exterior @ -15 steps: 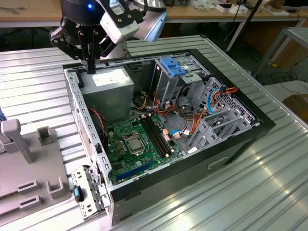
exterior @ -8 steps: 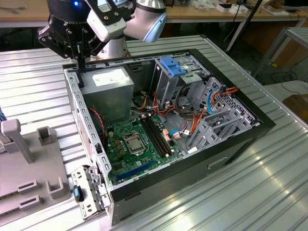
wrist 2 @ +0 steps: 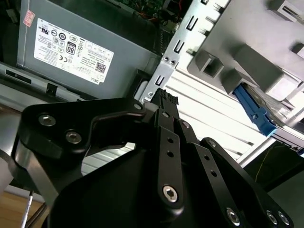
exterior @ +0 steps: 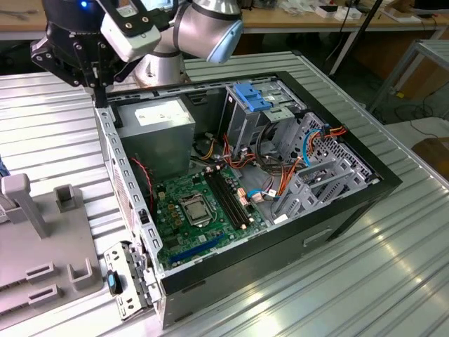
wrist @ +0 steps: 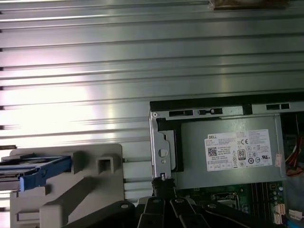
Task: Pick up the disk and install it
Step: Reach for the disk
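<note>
- The black gripper [wrist 2: 164, 96] is closest. Its two fingers are pinched together, with nothing between them.
- The big open computer case [exterior: 351, 210] lies on the metal table [exterior: 393, 281]. The gripper hangs over one corner of it, by the grey power box [wrist: 228, 152].
- The grey stand [wrist: 90, 190] sits just beside the case.
- The disk [wrist: 35, 168], in its blue frame, rests in that stand, apart from the gripper.
- So the disk is not picked up yet and not put in. The whole job looks left to do.
</note>
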### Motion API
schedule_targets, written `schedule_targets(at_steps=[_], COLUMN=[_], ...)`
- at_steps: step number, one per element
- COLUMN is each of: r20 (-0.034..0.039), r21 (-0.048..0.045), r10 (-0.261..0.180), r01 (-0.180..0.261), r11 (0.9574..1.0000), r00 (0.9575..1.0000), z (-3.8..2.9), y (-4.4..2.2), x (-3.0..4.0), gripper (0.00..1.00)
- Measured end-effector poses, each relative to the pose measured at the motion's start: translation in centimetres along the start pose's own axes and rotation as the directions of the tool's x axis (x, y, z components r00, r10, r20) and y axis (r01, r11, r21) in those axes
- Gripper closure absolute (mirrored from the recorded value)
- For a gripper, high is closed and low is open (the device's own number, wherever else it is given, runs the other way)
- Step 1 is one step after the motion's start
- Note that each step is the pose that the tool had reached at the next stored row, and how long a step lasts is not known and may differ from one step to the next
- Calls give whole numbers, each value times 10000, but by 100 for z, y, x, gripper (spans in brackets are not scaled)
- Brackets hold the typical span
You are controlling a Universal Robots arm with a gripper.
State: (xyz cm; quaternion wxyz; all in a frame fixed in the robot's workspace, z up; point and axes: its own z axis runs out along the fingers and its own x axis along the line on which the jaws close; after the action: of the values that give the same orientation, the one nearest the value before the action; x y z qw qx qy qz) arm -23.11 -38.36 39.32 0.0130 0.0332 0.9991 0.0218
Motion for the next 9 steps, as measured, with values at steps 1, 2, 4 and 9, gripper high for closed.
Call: schedule_targets(at_steps=[1, 2, 4, 9], r20=[-2, -1, 0, -1], r21=[1, 1, 0, 1], r10=[-1, -1, -1, 0], r01=[1, 1, 1, 0], r11=[10000, 10000, 10000, 10000], r00=[10000, 10000, 10000, 10000], z=[-2, -2, -4, -8], y=[0, 1, -1, 10], x=[33, 56, 170, 341], gripper=[89, 89, 89, 89])
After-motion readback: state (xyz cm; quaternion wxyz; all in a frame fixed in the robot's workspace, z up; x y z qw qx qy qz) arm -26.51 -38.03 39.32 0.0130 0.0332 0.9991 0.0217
